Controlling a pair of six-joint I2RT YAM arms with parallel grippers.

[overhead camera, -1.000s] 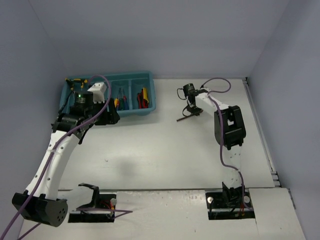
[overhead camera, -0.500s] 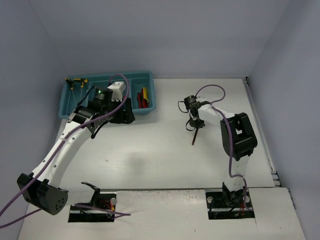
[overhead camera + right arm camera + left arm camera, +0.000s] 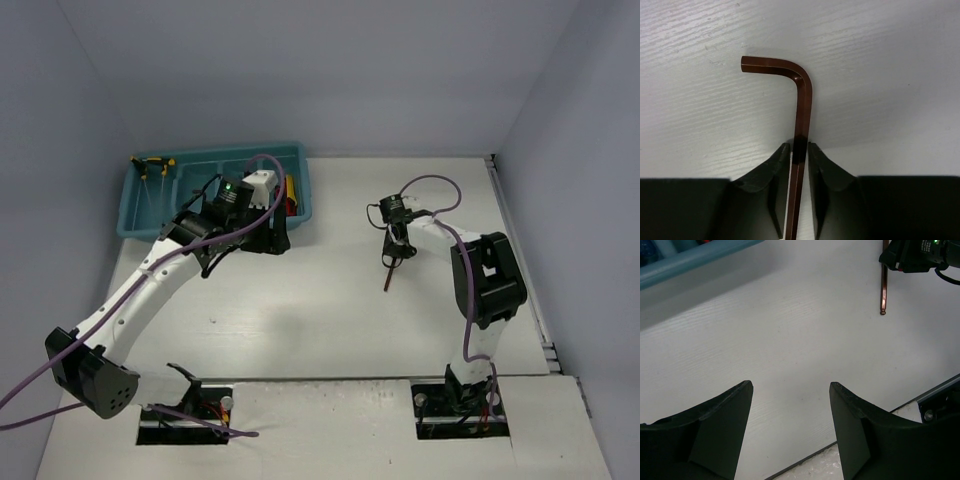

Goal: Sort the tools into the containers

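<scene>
Pinching hex key shank, axis 12-to-6, right gripper has the teal tray at its 10 o'clock; left gripper spread, empty.

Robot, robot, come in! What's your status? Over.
Left hand open, empty. Right hand shut on hex key, right of tray. Left arm by tray's right end, may block the way.

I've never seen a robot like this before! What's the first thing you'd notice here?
First is the right gripper, pinching the long leg of a brown L-shaped hex key, right of the middle of the white table. Next comes the teal tray at the far left with colourful tools inside. The left gripper is open and empty beside the tray.
</scene>
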